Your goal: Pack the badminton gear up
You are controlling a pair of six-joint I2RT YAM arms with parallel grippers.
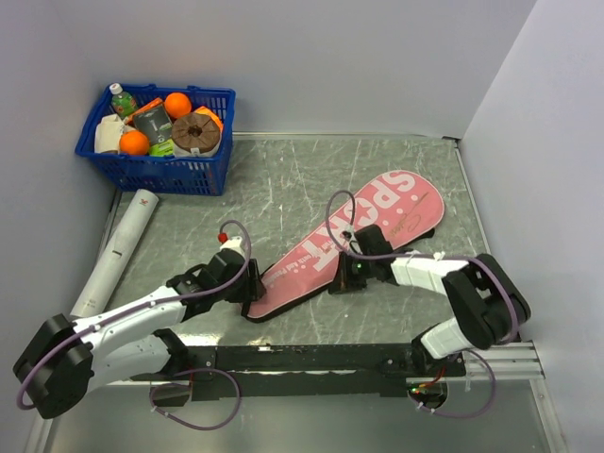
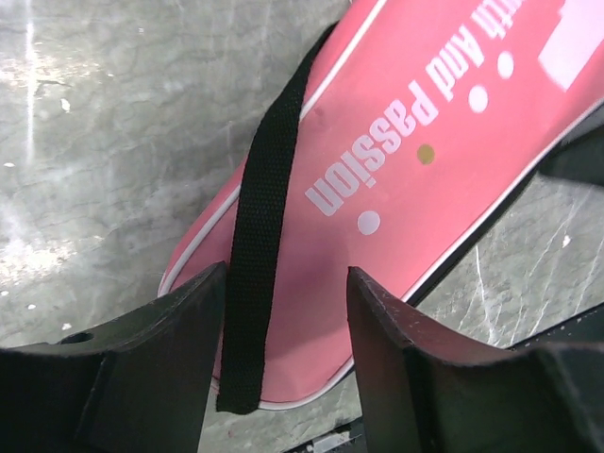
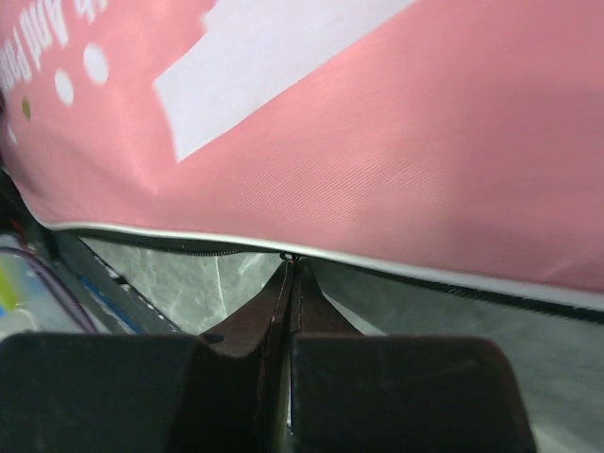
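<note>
The long pink racket bag [image 1: 363,236], lettered "SPORT", lies diagonally across the table. My left gripper [image 1: 251,286] hovers over its narrow near end. In the left wrist view the left gripper [image 2: 283,316] is open, and the bag's black strap [image 2: 257,226] lies loose on the pink fabric [image 2: 396,189] between the fingers. My right gripper [image 1: 351,274] sits at the bag's near long edge. In the right wrist view the right gripper [image 3: 293,272] is shut, its tips pinched on the zipper pull [image 3: 291,256] under the bag's white piping. A white tube [image 1: 118,250] lies at the left.
A blue plastic basket [image 1: 156,175] of groceries stands at the back left corner. Grey walls close in the table on the left, back and right. The black mounting rail [image 1: 302,357] runs along the near edge.
</note>
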